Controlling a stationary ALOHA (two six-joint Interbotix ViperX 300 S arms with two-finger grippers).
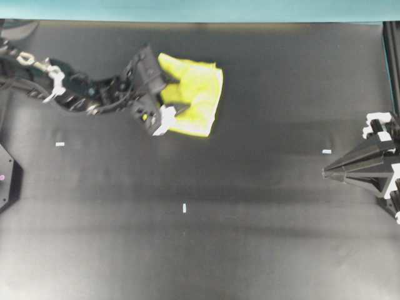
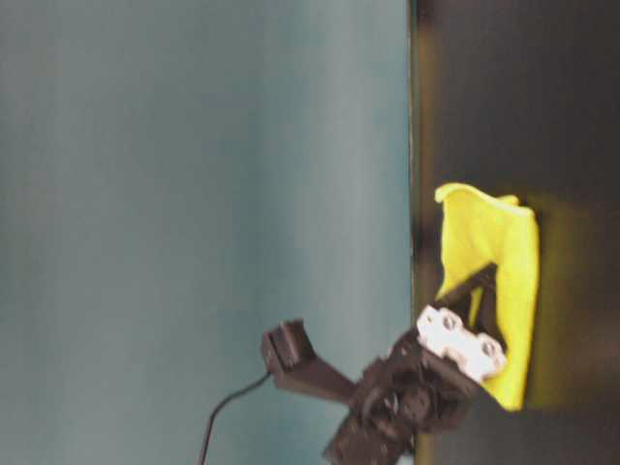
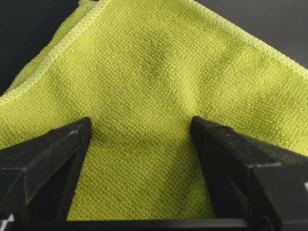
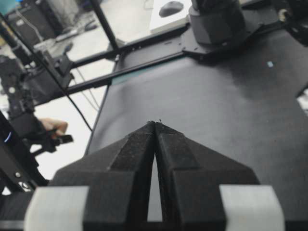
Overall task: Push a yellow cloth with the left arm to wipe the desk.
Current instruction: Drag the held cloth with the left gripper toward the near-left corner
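Note:
The yellow cloth (image 1: 199,90) lies flat on the black desk (image 1: 250,244) at the back, left of the middle. It also shows in the table-level view (image 2: 499,237) and fills the left wrist view (image 3: 154,62). The left arm (image 1: 81,94) reaches in from the left. My left gripper (image 1: 180,94) is open, its two fingertips pressed down on the cloth's left part, jaws spread wide (image 3: 140,122). My right gripper (image 1: 325,172) is shut and empty at the desk's right edge, far from the cloth; in its wrist view (image 4: 155,123) the jaws meet at the tips.
Small white tape marks sit on the desk at the left (image 1: 60,144), the middle (image 1: 184,208) and the right (image 1: 326,152). A teal wall (image 1: 200,9) borders the desk's back edge just behind the cloth.

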